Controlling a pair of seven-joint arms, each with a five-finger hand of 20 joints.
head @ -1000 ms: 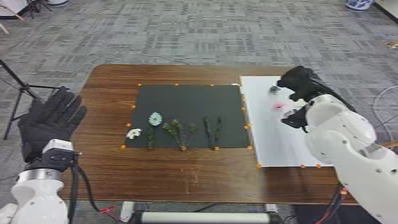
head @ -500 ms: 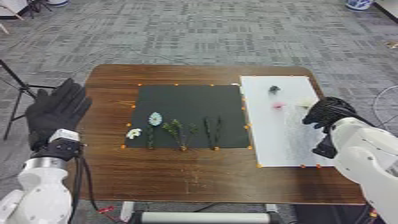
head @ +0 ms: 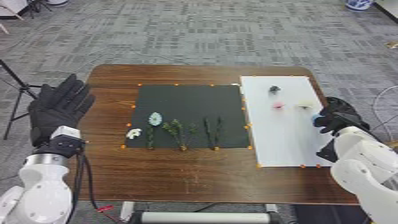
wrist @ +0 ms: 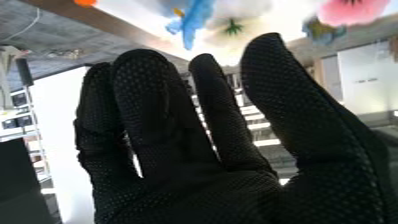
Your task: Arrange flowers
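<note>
Rt side of frame, head view, the right hand [head: 342,116] is at the outer edge of the white board [head: 271,137], a bit farther rt than in the prev. frame and well below its spot approx. 1 sec ago, when it covered the upper rt of the board. W/ the hand shifted, the pale flower [head: 305,105] is in full view and a bit of the blue flower [head: 316,119] shows just beside the fingers. Pink flower [head: 278,105] and dark flower [head: 274,89] haven't moved; same for the bits on the black mat [head: 182,100].

Flowers on the board, rt of center: pale one has a green middle, pink one is soft & round, dark one is small, higher up. Blue one, per rt wrist view, has ragged bright petals, beyond the fingertips.

On the mat, ctr-left of frame: oval flower [head: 155,119], lt blue, above a stem; white flower [head: 134,133] at lower left corner; leafy sprigs [head: 178,132] mid; dark stems [head: 213,131] to their rt.

Right hand's open, fingers extended & spread, nothing gripped. Left hand [head: 59,112], at left of frame beside the table [head: 187,175], is open too, fingers straight.
</note>
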